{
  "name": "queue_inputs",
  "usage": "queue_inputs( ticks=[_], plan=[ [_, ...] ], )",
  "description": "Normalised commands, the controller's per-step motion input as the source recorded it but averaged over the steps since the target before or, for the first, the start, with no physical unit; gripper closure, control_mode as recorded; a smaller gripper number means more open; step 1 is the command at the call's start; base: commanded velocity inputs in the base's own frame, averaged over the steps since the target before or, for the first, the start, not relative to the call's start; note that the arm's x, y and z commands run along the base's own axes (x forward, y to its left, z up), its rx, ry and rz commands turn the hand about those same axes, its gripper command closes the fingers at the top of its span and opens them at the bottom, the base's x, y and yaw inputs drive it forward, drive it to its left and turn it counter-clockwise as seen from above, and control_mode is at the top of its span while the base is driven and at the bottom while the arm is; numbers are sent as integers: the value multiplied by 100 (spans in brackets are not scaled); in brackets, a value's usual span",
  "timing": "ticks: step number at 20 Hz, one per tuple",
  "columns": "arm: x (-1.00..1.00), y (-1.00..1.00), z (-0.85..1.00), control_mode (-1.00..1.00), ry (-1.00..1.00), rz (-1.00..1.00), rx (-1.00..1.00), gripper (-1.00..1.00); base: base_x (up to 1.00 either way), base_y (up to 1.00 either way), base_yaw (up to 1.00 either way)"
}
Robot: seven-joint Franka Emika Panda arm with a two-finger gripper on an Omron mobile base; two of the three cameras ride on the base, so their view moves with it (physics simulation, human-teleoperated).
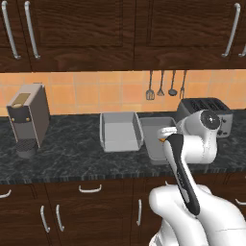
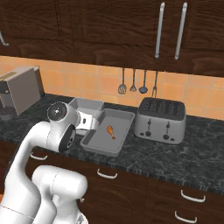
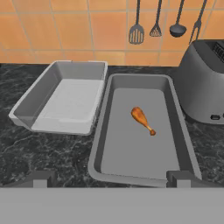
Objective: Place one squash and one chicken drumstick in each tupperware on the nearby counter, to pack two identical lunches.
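On the marbled black counter (image 3: 52, 148), the left grey tupperware (image 3: 65, 103) is sitting bare, angled slightly. Just beside it, the right tupperware (image 3: 173, 127) is holding a brown chicken drumstick (image 3: 142, 120), its thick end pointing toward the tiled wall and its bone toward the camera. The claw (image 3: 109, 179) is hovering wide open over the tray's near rim, gripping nothing. A silver toaster (image 3: 203, 83) is standing at right.

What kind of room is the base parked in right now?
Almost certainly a home kitchen. A black-grey marbled stone counter runs over dark wood drawers, a silver four-slot toaster stands against an orange tiled wall with hanging dark metal utensils, and a grey boxy coffee machine sits at the left end.
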Motion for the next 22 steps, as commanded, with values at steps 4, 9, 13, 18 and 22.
queue_inputs(
  ticks=[4,9,13,18,22],
  plan=[
    [-67,0,52,-100,0,0,-6,-100,0,0,0],
    [-17,0,14,100,1,0,-4,-100,-38,0,0],
    [0,0,0,100,0,0,0,-100,-89,-45,-12],
    [0,0,0,100,0,0,0,-100,-63,-99,-16],
    [0,0,0,100,0,0,0,-100,-37,-100,-9]
  ],
)
